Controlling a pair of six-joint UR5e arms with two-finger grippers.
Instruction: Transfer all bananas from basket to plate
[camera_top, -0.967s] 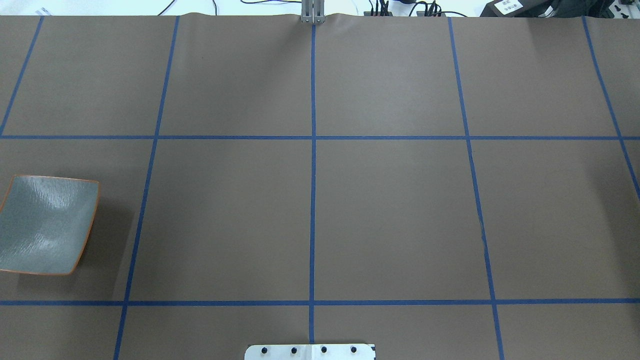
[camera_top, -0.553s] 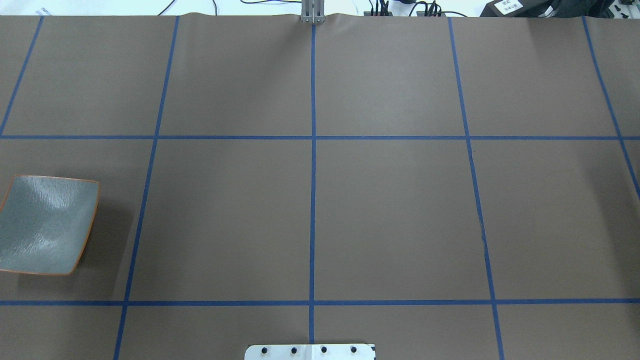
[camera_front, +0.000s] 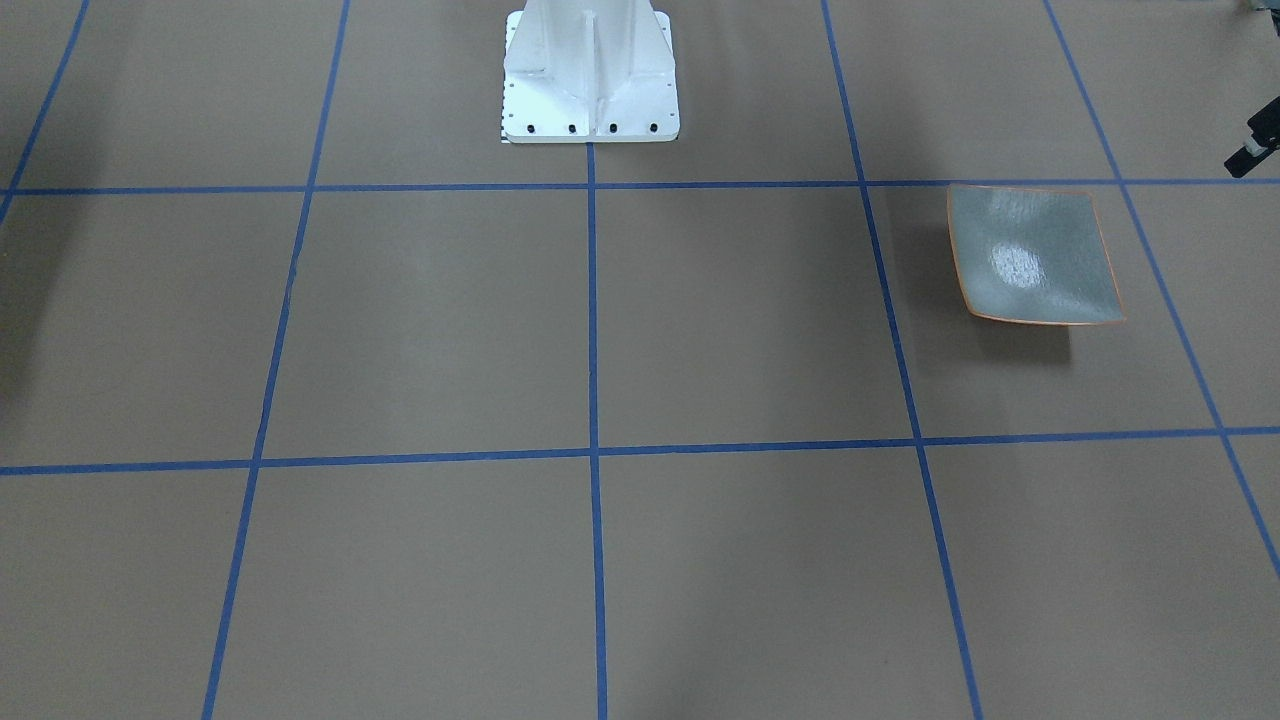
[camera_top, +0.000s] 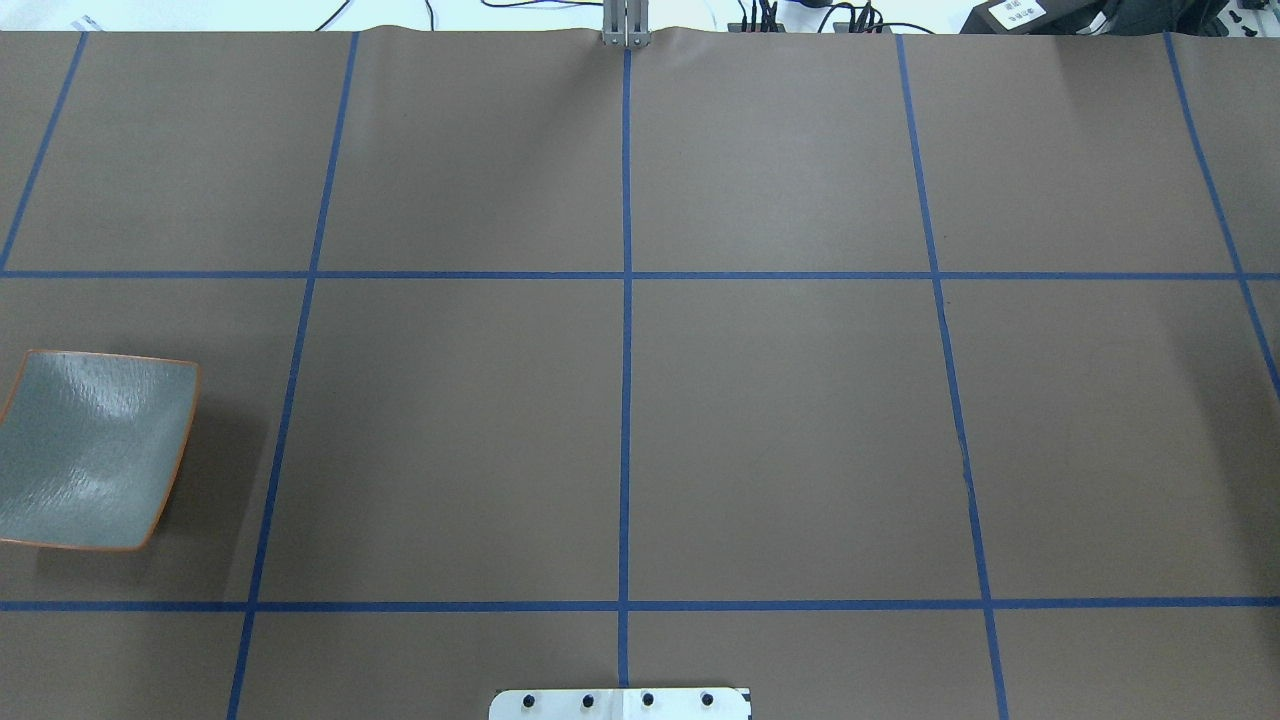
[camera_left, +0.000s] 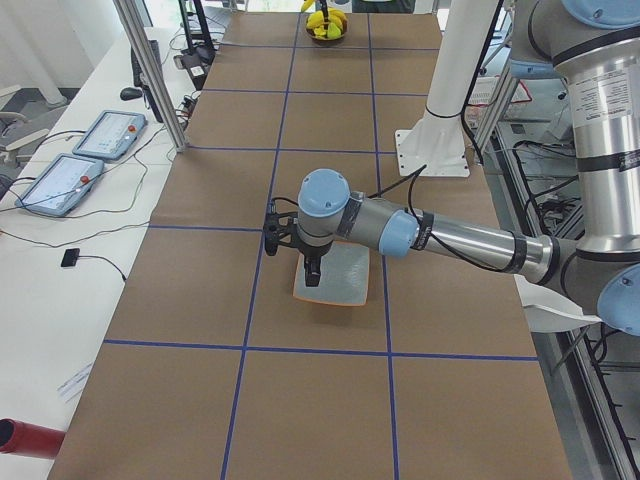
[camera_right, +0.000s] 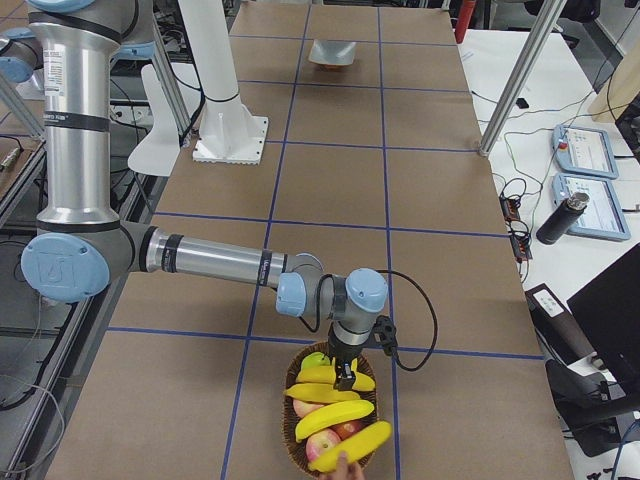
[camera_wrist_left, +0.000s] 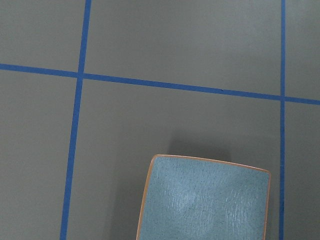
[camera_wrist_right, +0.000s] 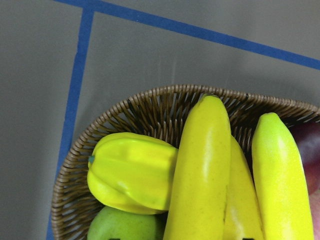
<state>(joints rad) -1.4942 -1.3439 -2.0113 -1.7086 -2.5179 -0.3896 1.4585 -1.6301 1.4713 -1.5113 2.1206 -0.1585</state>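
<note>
right gripper (camera_right: 345, 378) hangs right over the bananas (camera_wrist_right: 202, 170) piled in the basket (camera_wrist_right: 150, 107) at the robot's right end of the table (camera_right: 330, 180), tip down by the top banana, can't tell if it touches. it's still mostly open. same deal for the left gripper (camera_left: 312, 278), hovering over the plate (camera_left: 347, 282) at the other end. part of the plate is hidden behind it, and the basket is cut off at the wrist view's bottom edge.
</note>
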